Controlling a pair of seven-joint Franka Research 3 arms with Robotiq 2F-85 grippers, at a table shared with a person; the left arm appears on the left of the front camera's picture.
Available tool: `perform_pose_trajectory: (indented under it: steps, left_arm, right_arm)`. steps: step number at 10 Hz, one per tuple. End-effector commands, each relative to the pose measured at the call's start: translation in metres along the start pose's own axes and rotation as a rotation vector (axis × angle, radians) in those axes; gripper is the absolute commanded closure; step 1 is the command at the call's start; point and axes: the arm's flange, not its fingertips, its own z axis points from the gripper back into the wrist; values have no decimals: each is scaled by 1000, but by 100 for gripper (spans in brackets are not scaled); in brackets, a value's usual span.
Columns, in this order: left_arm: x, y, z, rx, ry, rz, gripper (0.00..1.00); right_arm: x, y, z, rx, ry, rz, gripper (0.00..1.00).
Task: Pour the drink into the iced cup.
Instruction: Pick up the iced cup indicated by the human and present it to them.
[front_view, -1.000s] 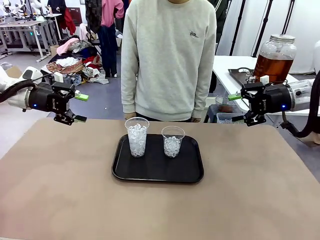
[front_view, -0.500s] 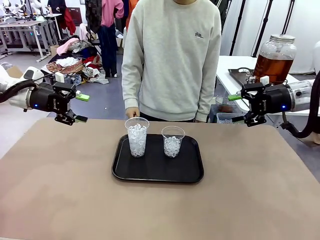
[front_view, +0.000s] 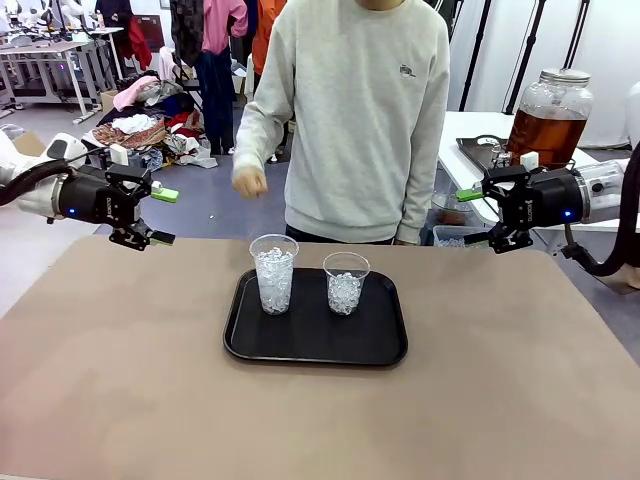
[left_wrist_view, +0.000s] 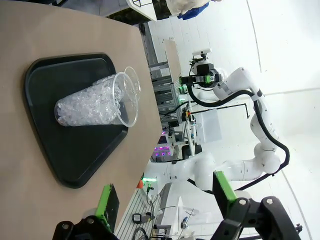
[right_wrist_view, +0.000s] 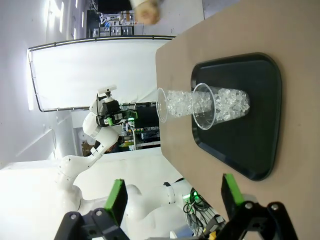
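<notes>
front view: a black rectangular plastic tray (front_view: 312, 342) is seen lying in the middle of the brown bench (front_view: 140, 390). two cups are stood in its far half. a tall clear plastic cup packed with ice (front_view: 273, 272) is placed toward the tray's left, and a shorter clear plastic cup half filled with ice (front_view: 345, 284) is set just right of it, with a small gap between them.

the translucent amber-brown drink (front_view: 545, 136) is held in a big round glass jar dispenser with a metal lid (front_view: 556, 95). the jar is stood on a white side bench (front_view: 452, 135) well beyond the tray's far right corner.

the left tool (front_view: 163, 216) is hung well off the tray's far left corner. its green-padded fingers are spread wide and nothing is gripped between them. the right tool (front_view: 472, 217) is hung well off the tray's far right corner, likewise released and bare. both tools are pointed inward toward the tray.

a person in a grey sweatshirt (front_view: 365, 110) is stood beyond the tray's far edge. one hand (front_view: 248, 182) is raised, loosely closed, above and beyond the tray's far left corner, clear of the cups.

left wrist view: the tall cup is seen overlapping the shorter one on the tray.
</notes>
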Motion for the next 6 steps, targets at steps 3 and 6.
perform_pose_trajectory:
  steps: [3, 6]
  left_arm:
    - [-2, -1, 1, -1, -5, -13, 0]
    - [-2, -1, 1, -1, -5, -13, 0]
  right_arm:
    - [0, 1, 0, 2, -1, 2, 0]
    - [0, 1, 0, 2, -1, 2, 0]
